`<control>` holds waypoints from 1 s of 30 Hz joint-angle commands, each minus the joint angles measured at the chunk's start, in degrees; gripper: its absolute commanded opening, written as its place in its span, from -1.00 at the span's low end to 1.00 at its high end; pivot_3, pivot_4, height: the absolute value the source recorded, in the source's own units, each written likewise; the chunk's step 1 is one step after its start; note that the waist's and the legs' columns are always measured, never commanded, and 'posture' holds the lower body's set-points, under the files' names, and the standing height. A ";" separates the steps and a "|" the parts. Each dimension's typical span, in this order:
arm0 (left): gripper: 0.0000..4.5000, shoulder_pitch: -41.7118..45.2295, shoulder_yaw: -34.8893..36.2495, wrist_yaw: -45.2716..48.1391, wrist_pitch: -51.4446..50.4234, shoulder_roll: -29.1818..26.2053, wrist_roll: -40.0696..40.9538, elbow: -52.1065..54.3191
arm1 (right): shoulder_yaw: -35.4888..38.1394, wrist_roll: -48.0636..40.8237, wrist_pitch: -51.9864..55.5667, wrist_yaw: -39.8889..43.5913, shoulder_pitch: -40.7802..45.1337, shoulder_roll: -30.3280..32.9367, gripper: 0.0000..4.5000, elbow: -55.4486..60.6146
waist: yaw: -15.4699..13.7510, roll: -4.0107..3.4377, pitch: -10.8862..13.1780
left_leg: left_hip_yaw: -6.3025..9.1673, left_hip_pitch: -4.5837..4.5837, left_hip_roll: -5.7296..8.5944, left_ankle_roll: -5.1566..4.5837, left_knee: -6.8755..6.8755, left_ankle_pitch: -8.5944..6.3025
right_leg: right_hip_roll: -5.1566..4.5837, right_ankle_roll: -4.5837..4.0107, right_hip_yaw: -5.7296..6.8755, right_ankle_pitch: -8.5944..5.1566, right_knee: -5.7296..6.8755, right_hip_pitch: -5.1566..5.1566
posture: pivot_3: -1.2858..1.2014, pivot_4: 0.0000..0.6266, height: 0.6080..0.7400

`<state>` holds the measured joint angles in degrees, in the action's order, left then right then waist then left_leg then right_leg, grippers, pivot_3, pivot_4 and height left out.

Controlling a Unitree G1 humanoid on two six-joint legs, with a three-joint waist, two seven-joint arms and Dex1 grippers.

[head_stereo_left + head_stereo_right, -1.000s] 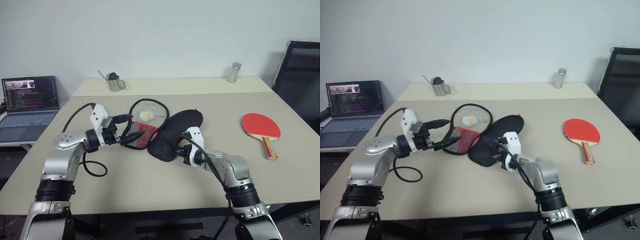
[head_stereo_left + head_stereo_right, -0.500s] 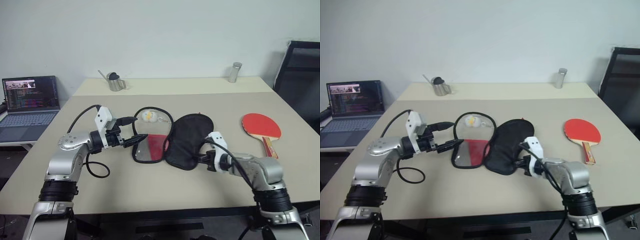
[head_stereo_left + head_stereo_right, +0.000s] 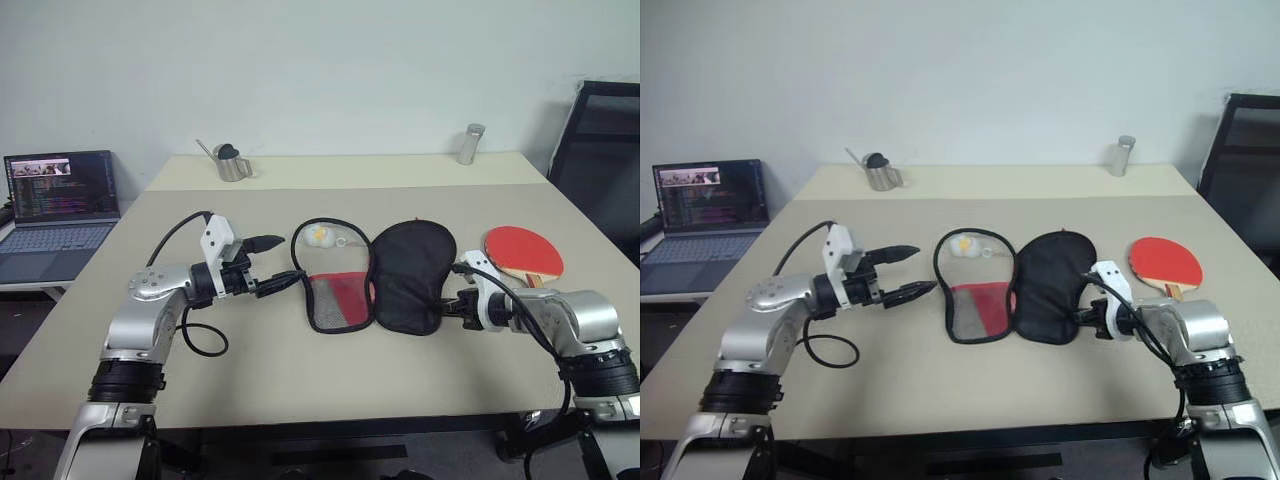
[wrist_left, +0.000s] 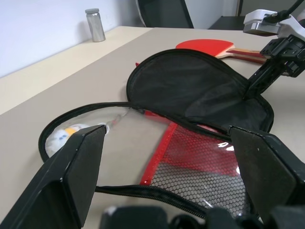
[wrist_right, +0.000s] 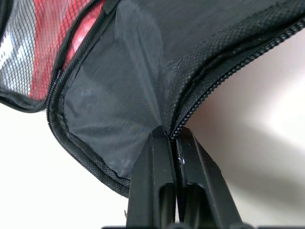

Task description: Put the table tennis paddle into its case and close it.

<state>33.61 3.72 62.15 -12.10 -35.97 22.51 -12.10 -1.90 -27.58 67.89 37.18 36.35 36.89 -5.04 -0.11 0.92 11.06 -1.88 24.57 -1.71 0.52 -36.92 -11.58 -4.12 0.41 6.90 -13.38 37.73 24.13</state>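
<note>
The right gripper (image 3: 447,305) pinches the case (image 3: 412,276) edge; the left gripper (image 3: 912,272) gapes empty. Lay the flap flat before fetching the paddle (image 3: 522,252) at 3 o'clock.

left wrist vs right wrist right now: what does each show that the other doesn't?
Left wrist alone: the table tennis paddle lying beyond the open case, the white-yellow charm inside the clear flap, a metal cylinder at the table's far edge, the open left pincer, and the right pincer seen from outside.

Right wrist alone: a close look at the right pincer's fingers shut on the zip edge of the black flap.

Both: the case spread open, black flap beside red mesh, on the beige table.
</note>
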 commanded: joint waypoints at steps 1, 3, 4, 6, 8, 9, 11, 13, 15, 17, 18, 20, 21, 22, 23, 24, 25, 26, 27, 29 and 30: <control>1.00 1.67 -0.04 0.56 0.70 0.03 -0.02 1.45 | -1.29 1.44 -2.16 2.48 2.19 2.08 -0.98 -0.94 | 0.00 0.01 0.00 | 0.00 0.01 0.00 0.00 -0.01 0.00 | 0.00 0.00 0.00 0.00 0.00 0.00 | 0.03 -0.52 1.00; 1.00 1.77 -0.17 0.60 0.75 0.16 -0.10 1.33 | -1.83 2.26 -2.97 2.80 3.41 1.91 -0.98 -2.46 | 0.00 0.01 0.00 | 0.00 0.01 0.00 0.00 -0.01 0.00 | 0.00 0.00 0.01 0.00 0.00 0.00 | 0.03 -0.52 1.00; 1.00 1.78 -0.27 0.67 0.75 0.21 -0.10 1.37 | -2.05 2.67 -3.33 2.97 4.05 1.75 -0.98 -3.19 | 0.00 0.01 0.00 | -0.01 0.01 0.00 0.00 -0.01 0.00 | 0.00 0.00 0.01 0.00 0.00 0.00 | 0.03 -0.52 1.00; 1.00 1.78 -0.38 0.74 0.75 0.26 -0.08 1.42 | -2.20 3.37 -4.02 2.96 4.84 1.42 -0.98 -4.24 | 0.00 0.01 0.01 | -0.02 0.01 0.00 0.00 -0.01 0.00 | 0.00 0.00 0.01 0.00 0.00 0.01 | 0.03 -0.52 1.00; 1.00 1.82 -0.43 0.85 0.68 0.30 0.02 1.52 | -2.15 3.96 -4.64 2.83 5.45 1.20 -0.98 -5.21 | 0.00 0.01 0.01 | -0.02 0.01 0.00 0.00 -0.01 0.00 | 0.00 0.00 0.01 0.00 0.00 0.01 | 0.03 -0.52 1.00; 1.00 1.83 -0.44 0.88 0.64 0.30 0.06 1.56 | -1.96 4.22 -4.80 2.67 5.63 1.06 -0.98 -5.55 | 0.00 0.01 0.01 | -0.02 0.01 0.00 0.00 -0.01 0.00 | 0.00 0.00 0.01 0.00 0.00 0.01 | 0.03 -0.52 1.00; 1.00 1.86 -0.45 1.05 0.53 0.31 0.19 1.71 | -1.59 4.75 -5.18 2.66 5.80 1.10 -0.81 -6.17 | 0.00 0.01 0.01 | -0.02 0.02 0.00 0.00 -0.01 0.00 | 0.00 0.00 0.01 0.00 0.00 0.01 | 0.03 -0.52 1.00; 1.00 1.88 -0.50 1.31 0.18 0.35 0.44 2.04 | -1.14 5.41 -5.57 1.95 5.51 1.17 -0.54 -6.47 | 0.00 0.01 0.01 | -0.02 0.02 0.00 0.00 -0.01 0.00 | 0.00 0.00 0.01 0.00 0.00 0.01 | 0.03 -0.52 1.00; 1.00 1.87 -0.54 1.48 -0.05 0.38 0.60 2.26 | -0.84 5.78 -5.80 1.56 5.22 1.16 -0.22 -6.52 | 0.00 0.01 0.01 | -0.02 0.02 0.00 0.00 -0.01 0.00 | 0.00 0.00 0.01 0.00 0.00 0.01 | 0.03 -0.52 1.00; 1.00 1.76 -0.59 1.59 -0.26 0.54 0.82 2.65 | -0.38 6.35 -5.93 0.79 4.72 1.37 0.10 -6.15 | 0.00 0.01 0.01 | -0.02 0.02 -0.01 0.00 -0.01 0.00 | 0.00 0.00 0.01 0.00 0.00 0.02 | 0.03 -0.52 1.00; 1.00 1.69 -0.64 1.57 -0.37 0.66 0.91 2.95 | 0.04 6.10 -5.93 1.29 4.19 1.96 0.27 -5.05 | 0.00 0.01 0.01 | -0.03 0.02 0.00 0.00 -0.01 0.00 | 0.00 0.00 0.01 0.00 0.00 0.02 | 0.03 -0.52 1.00; 1.00 1.69 -0.68 1.52 -0.59 0.92 1.02 3.39 | 1.70 5.16 -5.39 1.83 3.39 3.11 0.57 -1.93 | -0.03 0.01 0.01 | -0.02 0.03 -0.01 0.00 -0.01 0.00 | 0.00 0.00 0.01 0.00 -0.01 0.02 | 0.03 -0.52 1.00; 1.00 1.75 -0.68 1.49 -0.70 1.06 1.06 3.52 | 2.80 4.58 -5.02 1.96 3.15 3.60 0.57 -0.36 | -0.05 0.01 0.01 | -0.02 0.04 -0.01 0.00 -0.01 0.00 | 0.00 0.00 0.00 0.00 -0.01 0.02 | 0.03 -0.52 1.00; 1.00 1.87 -0.67 1.46 -0.80 1.22 1.09 3.58 | 4.08 4.27 -4.76 1.57 3.12 3.84 0.57 0.62 | -0.08 0.00 0.02 | -0.02 0.06 0.00 0.00 -0.01 0.00 | 0.00 0.00 0.01 0.00 -0.01 0.03 | 0.03 -0.52 1.00; 1.00 1.99 -0.66 1.43 -0.90 1.37 1.11 3.62 | 5.14 4.13 -4.65 1.17 3.10 3.99 0.57 1.24 | -0.12 0.01 0.02 | -0.03 0.07 0.00 0.00 -0.01 0.00 | 0.00 0.00 0.01 0.00 -0.01 0.05 | 0.03 -0.52 1.00; 1.00 2.06 -0.64 1.42 -0.99 1.47 1.10 3.64 | 5.79 4.10 -4.57 0.87 3.07 4.03 0.57 1.57 | -0.16 0.01 0.02 | -0.03 0.06 0.00 0.00 -0.01 0.00 | 0.00 0.00 0.01 0.00 0.00 0.04 | 0.03 -0.52 1.00; 1.00 2.18 -0.69 1.45 -1.08 1.64 1.10 3.69 | 6.76 4.15 -4.76 0.52 2.96 4.37 0.57 2.00 | -0.21 0.01 0.01 | -0.02 0.07 0.00 0.00 -0.02 0.00 | 0.00 0.00 0.02 0.00 0.00 0.04 | 0.03 -0.52 1.00; 1.00 2.51 -0.95 1.66 -1.15 1.92 1.09 3.72 | 8.28 4.69 -5.98 -0.30 2.74 5.06 0.57 1.89 | -0.27 0.01 0.02 | -0.02 0.06 0.00 0.00 -0.02 0.00 | 0.00 0.00 0.02 0.00 0.00 0.04 | 0.03 -0.52 1.00; 1.00 2.89 -1.16 1.82 -1.21 2.16 1.04 3.66 | 9.49 5.35 -7.03 -1.29 2.65 5.54 0.65 1.52 | -0.32 0.01 0.02 | -0.02 0.06 0.00 0.00 -0.02 0.00 | 0.00 0.00 0.02 0.00 0.00 0.04 | 0.03 -0.52 1.00; 1.00 3.93 -1.55 2.13 -1.22 2.72 0.86 3.24 | 10.91 7.27 -9.35 -3.59 2.38 6.37 0.85 -0.46 | -0.38 0.02 0.02 | -0.03 0.07 0.01 0.00 -0.03 0.00 | 0.00 0.00 0.03 0.00 0.00 0.03 | 0.03 -0.52 1.00; 1.00 4.49 -1.75 2.38 -1.16 2.96 0.77 2.97 | 11.00 8.75 -10.77 -5.05 2.26 6.72 0.98 -2.05 | -0.40 0.02 0.02 | -0.03 0.07 0.01 0.00 -0.03 0.00 | 0.00 0.00 0.02 0.00 -0.01 0.04 | 0.03 -0.52 1.00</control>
<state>35.94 2.09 64.12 -13.54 -33.23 22.58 -10.81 6.96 -20.74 59.79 34.25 38.70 42.53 -6.00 -0.51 0.95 11.08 -1.92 24.64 -1.69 0.52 -36.95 -11.58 -4.12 0.41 6.92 -13.38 37.71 24.16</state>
